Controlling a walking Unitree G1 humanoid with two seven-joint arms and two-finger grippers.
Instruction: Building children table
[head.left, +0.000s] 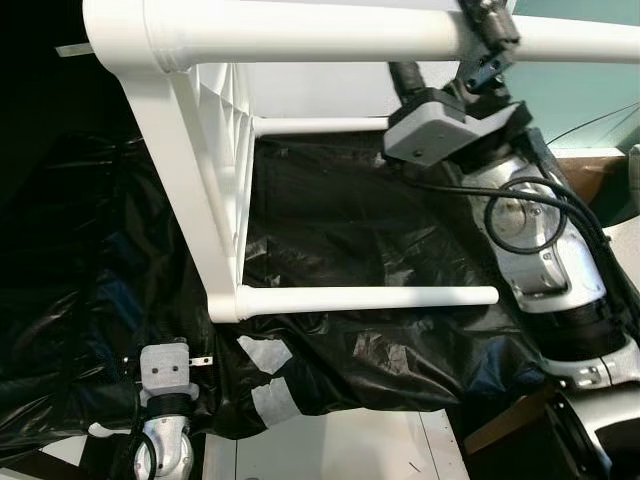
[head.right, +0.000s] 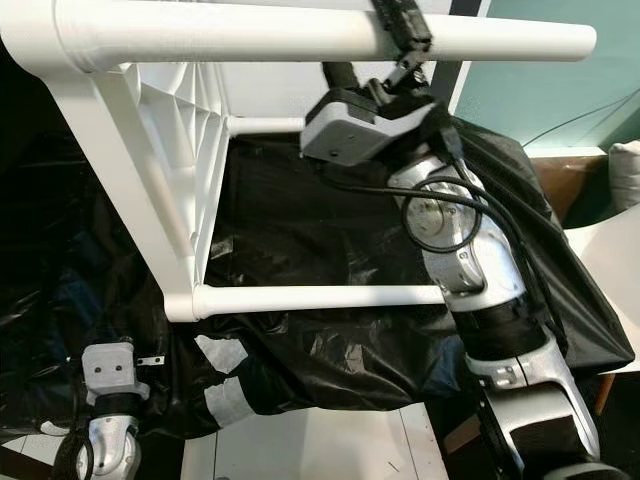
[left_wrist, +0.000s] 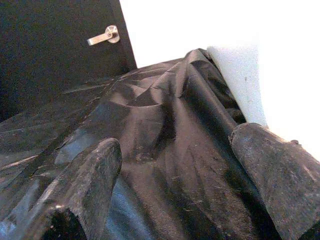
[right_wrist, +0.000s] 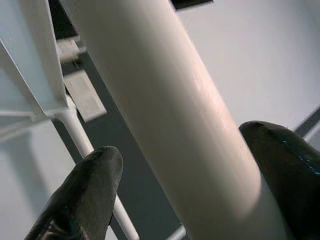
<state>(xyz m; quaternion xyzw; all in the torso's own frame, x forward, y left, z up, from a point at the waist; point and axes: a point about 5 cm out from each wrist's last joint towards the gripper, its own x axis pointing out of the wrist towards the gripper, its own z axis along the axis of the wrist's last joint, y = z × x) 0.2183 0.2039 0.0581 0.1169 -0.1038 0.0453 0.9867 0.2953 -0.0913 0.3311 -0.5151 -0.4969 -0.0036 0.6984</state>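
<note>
One white table frame with three round legs visible: a thick one and two thin ones. One black plastic sheet underneath. Two silver arms and one door handle.

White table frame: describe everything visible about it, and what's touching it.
The white table frame looks like glossy plastic and lies tipped on its side over black plastic sheeting. A ribbed, lattice-like underside panel shows, with round tube legs running sideways: a thick one along the top and thinner ones lower down. The right gripper straddles the top leg, jaws open around it; contact is unclear. The left gripper rests apart, on the sheeting.
</note>
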